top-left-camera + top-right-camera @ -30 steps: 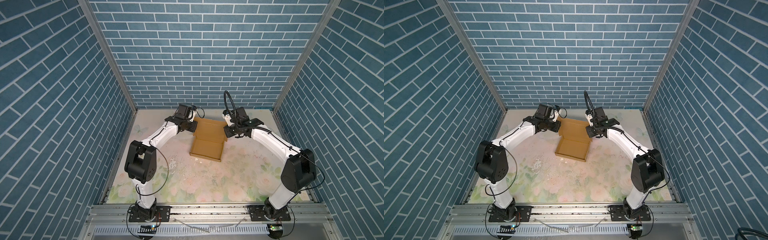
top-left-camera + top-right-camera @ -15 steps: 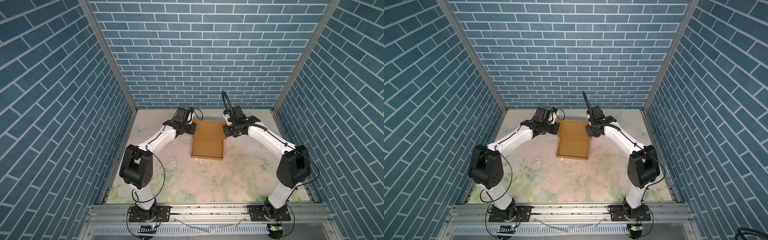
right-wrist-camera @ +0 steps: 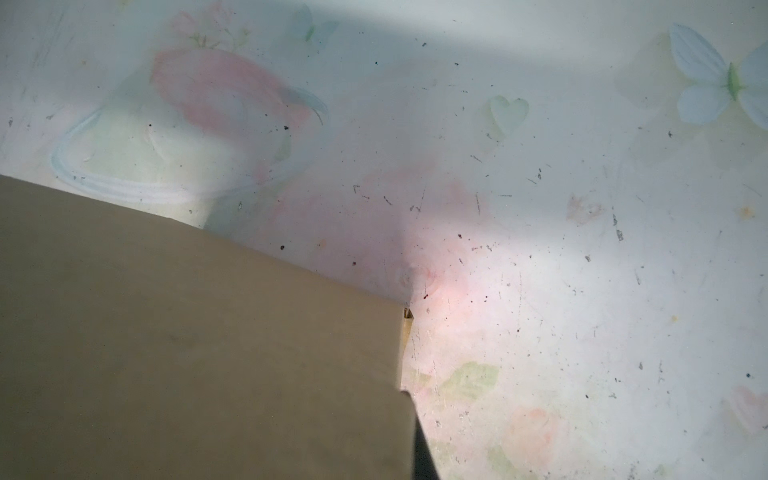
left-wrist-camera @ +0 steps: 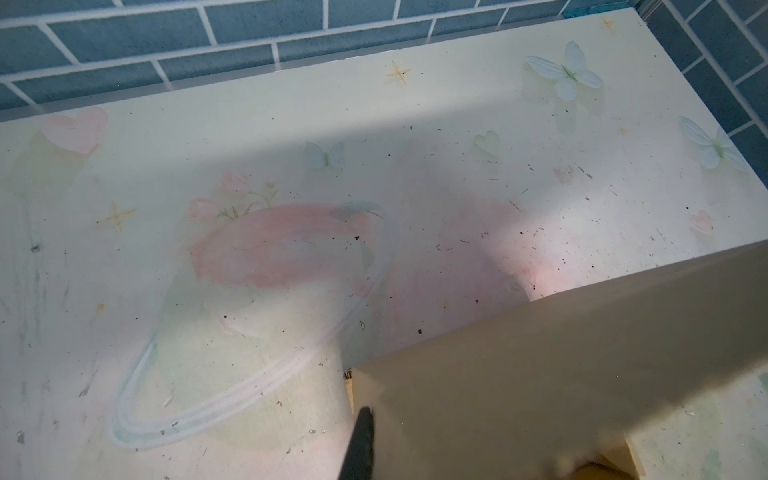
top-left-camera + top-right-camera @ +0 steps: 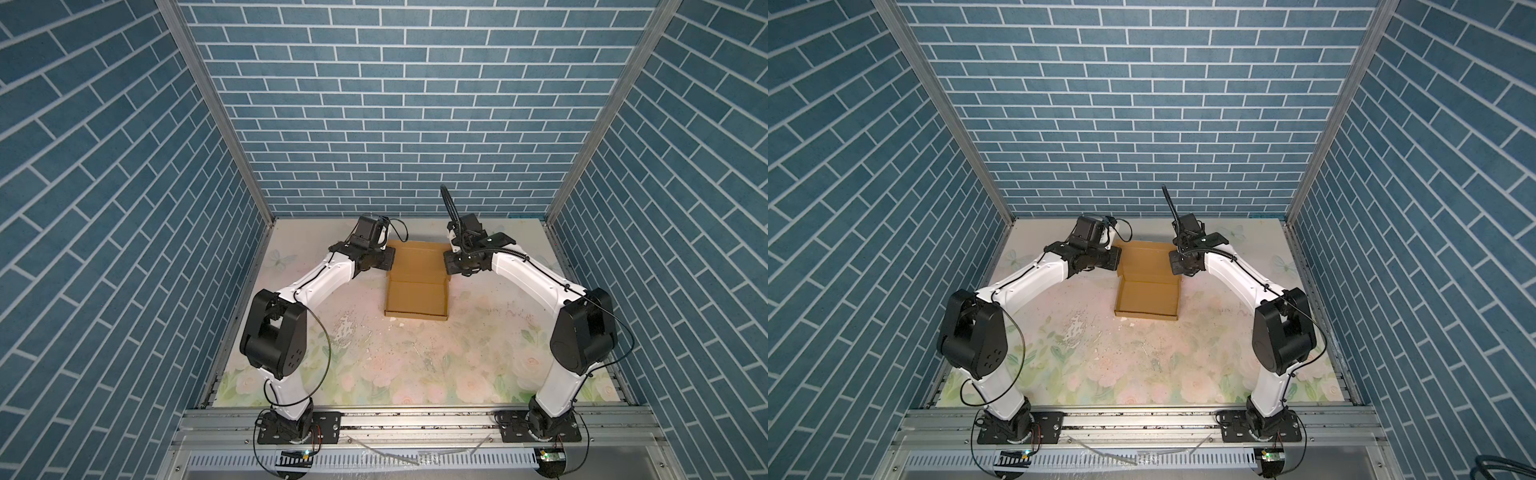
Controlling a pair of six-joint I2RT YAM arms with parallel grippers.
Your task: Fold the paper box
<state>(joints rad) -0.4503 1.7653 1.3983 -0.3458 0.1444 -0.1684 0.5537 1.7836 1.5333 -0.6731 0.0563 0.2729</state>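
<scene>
Floral table: end effectors closed, seemingly gripping paper box.

No text, label, brand or number can be read in any view. The paper box is bare brown card, and the table carries only pictures such as flowers, butterflies, hearts and stars.

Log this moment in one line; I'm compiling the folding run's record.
paper box: walls up, lid open | left claw: shut on lid's left edge | right claw: shut on lid's right edge
</scene>
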